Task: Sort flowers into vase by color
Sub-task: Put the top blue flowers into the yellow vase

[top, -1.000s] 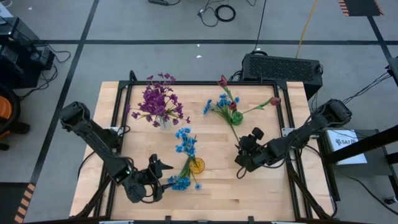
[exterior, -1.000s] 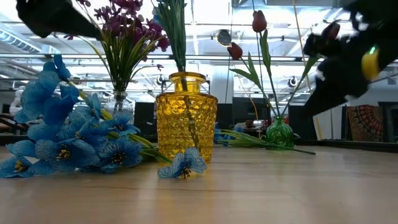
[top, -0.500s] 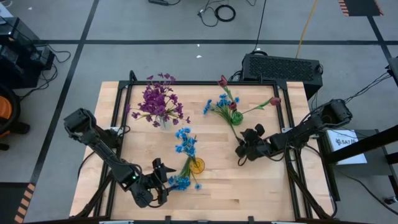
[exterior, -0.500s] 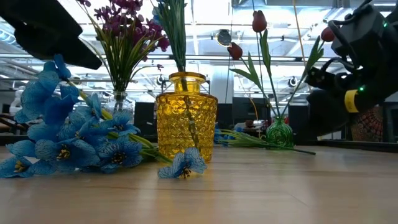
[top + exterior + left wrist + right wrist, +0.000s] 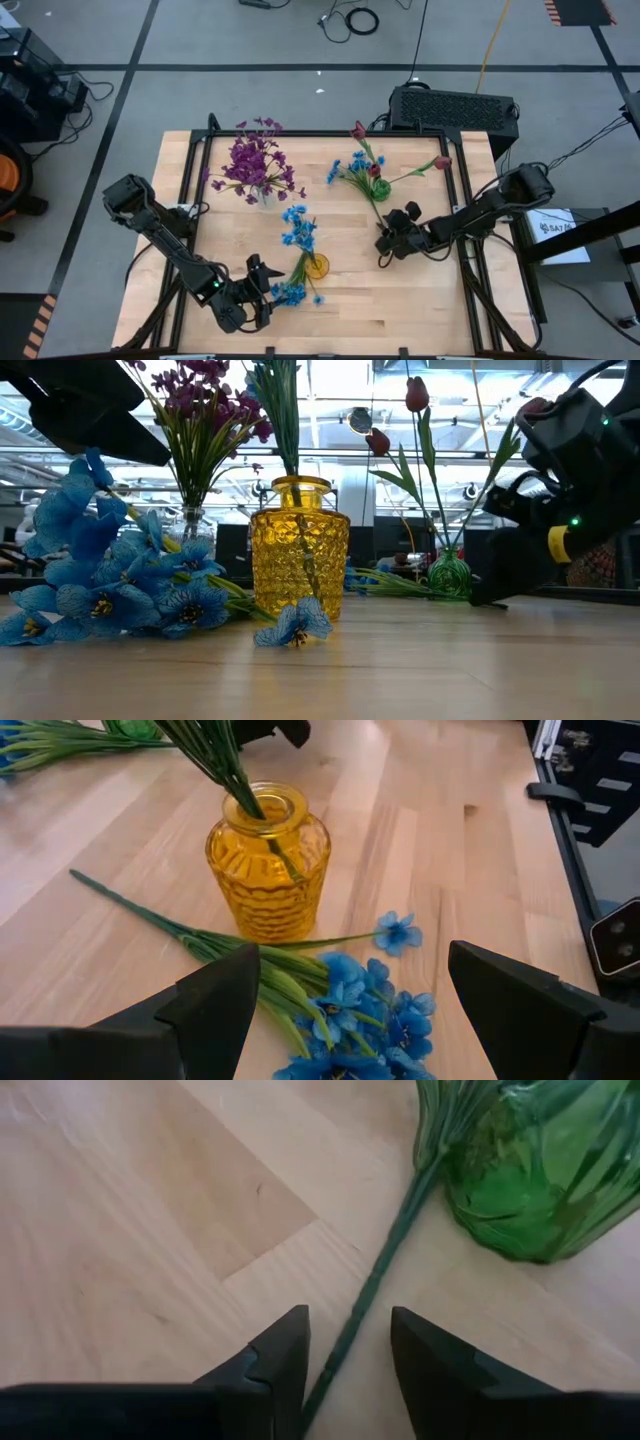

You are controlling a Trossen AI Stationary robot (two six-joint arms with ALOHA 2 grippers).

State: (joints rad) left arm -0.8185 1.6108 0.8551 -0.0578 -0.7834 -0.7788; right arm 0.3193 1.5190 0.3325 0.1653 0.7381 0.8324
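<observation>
Two blue flower sprigs lie flat on the table. One (image 5: 290,293) lies near the front by the yellow vase (image 5: 316,266), which holds blue flowers. My left gripper (image 5: 350,1020) stands open, a finger on each side of its blossoms (image 5: 365,1010), clear of them. The other blue sprig (image 5: 347,168) lies beside the green vase (image 5: 377,189), which holds red tulips. My right gripper (image 5: 345,1370) is open low over that sprig's bare stem end (image 5: 368,1295), with the stem between its fingers and untouched. Purple flowers (image 5: 255,160) stand in a clear vase.
The green vase (image 5: 530,1170) stands close beyond my right fingers. The yellow vase (image 5: 268,860) stands just past the sprig at my left gripper. A black frame rail (image 5: 470,235) runs along the table's right side. Bare wood (image 5: 400,300) lies at the front right.
My right gripper has sunk toward the table and moved a little toward the green vase, rolling slightly, until it stands over the stem end. My left gripper came down a little toward the blue sprig at the front, then kept still. No flower has moved.
</observation>
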